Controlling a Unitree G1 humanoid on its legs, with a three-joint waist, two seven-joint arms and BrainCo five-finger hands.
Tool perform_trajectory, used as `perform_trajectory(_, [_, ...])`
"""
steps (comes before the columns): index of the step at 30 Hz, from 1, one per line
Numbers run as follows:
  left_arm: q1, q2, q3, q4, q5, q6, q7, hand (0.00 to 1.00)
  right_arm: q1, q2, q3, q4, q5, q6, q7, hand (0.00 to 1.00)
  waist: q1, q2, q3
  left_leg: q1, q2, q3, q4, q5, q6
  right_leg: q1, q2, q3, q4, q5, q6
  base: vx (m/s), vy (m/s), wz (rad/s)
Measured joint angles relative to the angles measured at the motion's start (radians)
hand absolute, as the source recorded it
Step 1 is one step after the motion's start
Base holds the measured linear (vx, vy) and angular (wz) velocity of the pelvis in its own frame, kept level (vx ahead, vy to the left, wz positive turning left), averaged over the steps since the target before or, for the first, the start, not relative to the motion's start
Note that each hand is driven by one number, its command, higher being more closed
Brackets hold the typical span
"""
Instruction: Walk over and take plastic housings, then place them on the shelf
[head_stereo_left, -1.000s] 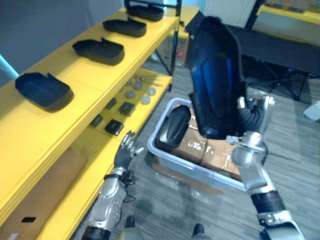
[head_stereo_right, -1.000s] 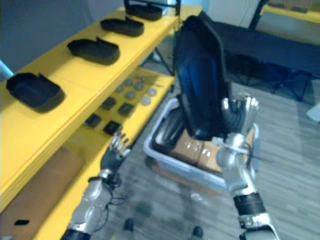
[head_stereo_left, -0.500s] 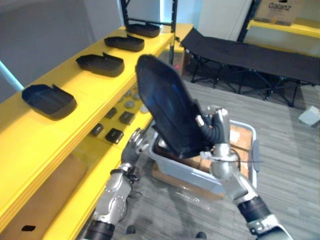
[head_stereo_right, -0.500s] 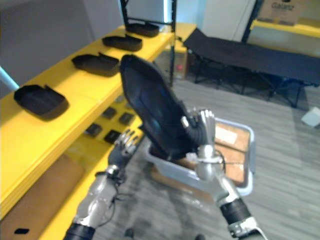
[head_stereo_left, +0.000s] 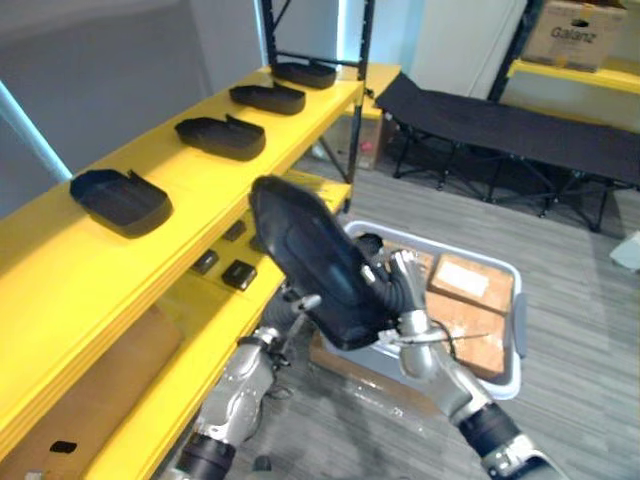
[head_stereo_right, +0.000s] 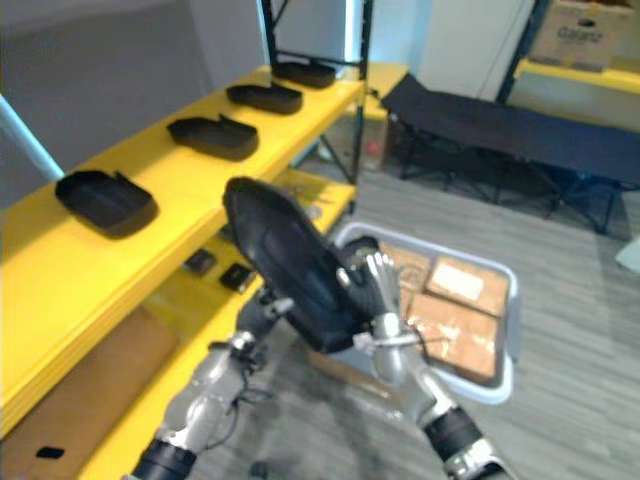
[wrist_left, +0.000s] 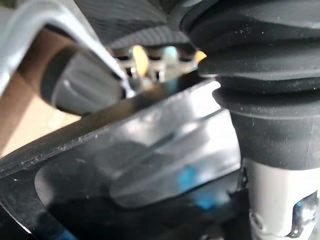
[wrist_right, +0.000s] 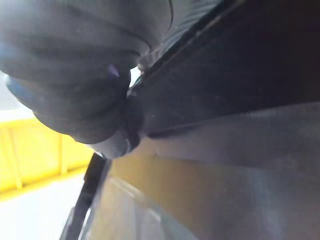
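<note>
long yellow shelf rack (head_stereo_left: 60, 290) along the robot's left, black folding cot (head_stereo_left: 500, 115) at the back, grey plastic bin (head_stereo_left: 518, 330) holding brown cardboard boxes (head_stereo_left: 462, 330) on the floor. one large black plastic housing (head_stereo_left: 315, 265) is in the air between rack and bin, hollow side up, long axis slanting from its upper end near the rack down to the right hand (head_stereo_left: 398, 290), which is curled round its lower edge. four smaller black housings (head_stereo_left: 120, 200) lie in a row on the top shelf, hollow side up. left hand (head_stereo_left: 295, 305) is mostly behind the held housing, can't tell its grip. a few small black blocks (head_stereo_left: 240, 273) on the lower shelf
</note>
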Motion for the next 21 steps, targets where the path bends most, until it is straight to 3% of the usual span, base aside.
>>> perform_trajectory(14, [0.000,0.022,0.028,0.044,-0.091,-0.004,0.031,1.00,-0.002,0.046,0.095,0.010,0.024,-0.014,-0.024,1.00,0.001,-0.015,-0.010,-0.001,0.000,0.000,0.001,0.000,0.000,0.001,0.001,-0.002,-0.005,0.000,-0.001,0.00,0.000,0.00])
perform_trajectory(21, [0.000,0.022,0.027,0.071,-0.279,-0.002,0.031,1.00,-0.001,0.056,0.116,0.010,0.023,-0.032,-0.040,1.00,-0.007,-0.017,-0.011,0.001,0.001,0.002,0.002,0.000,0.000,0.001,0.001,-0.002,-0.008,0.000,-0.001,0.00,0.000,0.00])
